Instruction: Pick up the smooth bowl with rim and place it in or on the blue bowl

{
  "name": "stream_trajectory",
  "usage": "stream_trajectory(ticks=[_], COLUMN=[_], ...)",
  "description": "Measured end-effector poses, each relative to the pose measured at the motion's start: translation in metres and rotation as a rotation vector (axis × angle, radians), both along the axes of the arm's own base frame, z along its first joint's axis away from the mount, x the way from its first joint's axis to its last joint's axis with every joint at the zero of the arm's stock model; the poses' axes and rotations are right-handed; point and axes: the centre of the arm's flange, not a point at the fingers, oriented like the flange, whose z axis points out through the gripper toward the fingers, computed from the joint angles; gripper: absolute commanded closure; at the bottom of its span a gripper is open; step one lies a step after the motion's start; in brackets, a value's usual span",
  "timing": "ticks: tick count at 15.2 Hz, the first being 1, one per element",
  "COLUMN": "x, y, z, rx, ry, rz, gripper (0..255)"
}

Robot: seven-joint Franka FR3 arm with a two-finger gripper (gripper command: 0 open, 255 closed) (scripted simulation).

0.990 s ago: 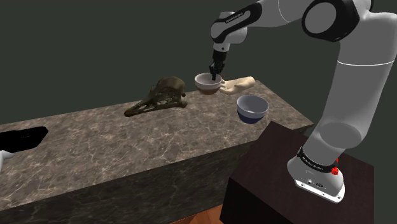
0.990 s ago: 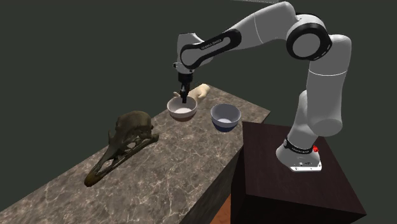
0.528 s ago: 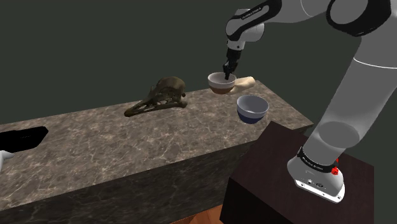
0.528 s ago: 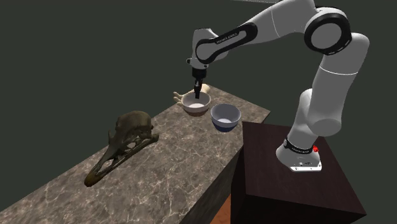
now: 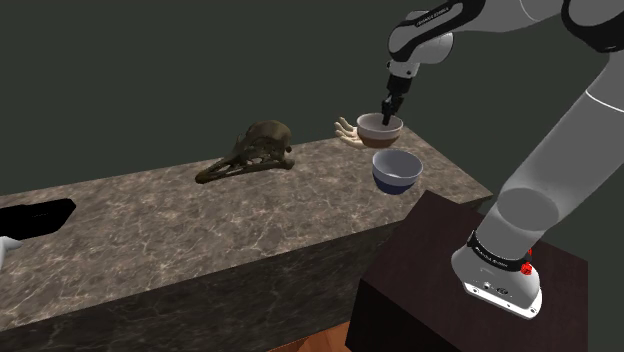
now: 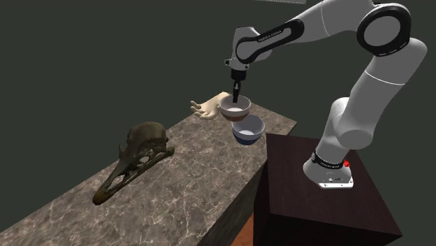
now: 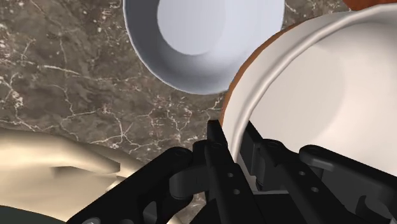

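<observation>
The smooth rimmed bowl, brown outside and white inside, hangs in the air with my gripper shut on its rim. It hovers just above and behind the blue bowl, which stands on the marble counter near the stand. In the second exterior view the held bowl overlaps the blue bowl's far rim, under the gripper. In the wrist view the fingers clasp the white rim of the held bowl, and the blue bowl's pale inside lies beyond it.
A beige model hand lies on the counter just behind the bowls. A dark bird skull sits further along the marble counter. The dark stand adjoins the counter's end. A black area shows at the shoulder view's far left.
The gripper has carried the rimmed bowl toward the shoulder view's right, from near the skull side past the model hand, to a spot just over the blue bowl.
</observation>
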Motion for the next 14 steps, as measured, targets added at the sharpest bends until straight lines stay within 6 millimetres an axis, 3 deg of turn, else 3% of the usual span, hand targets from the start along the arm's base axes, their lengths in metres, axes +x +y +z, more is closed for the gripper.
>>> stream_trajectory(ticks=[7,14], x=[-0.074,-0.080], y=[-0.045,-0.051], z=[0.000,-0.032], rx=[0.000,0.000], ry=[0.000,0.000], rz=[0.000,0.001], gripper=[255,255])
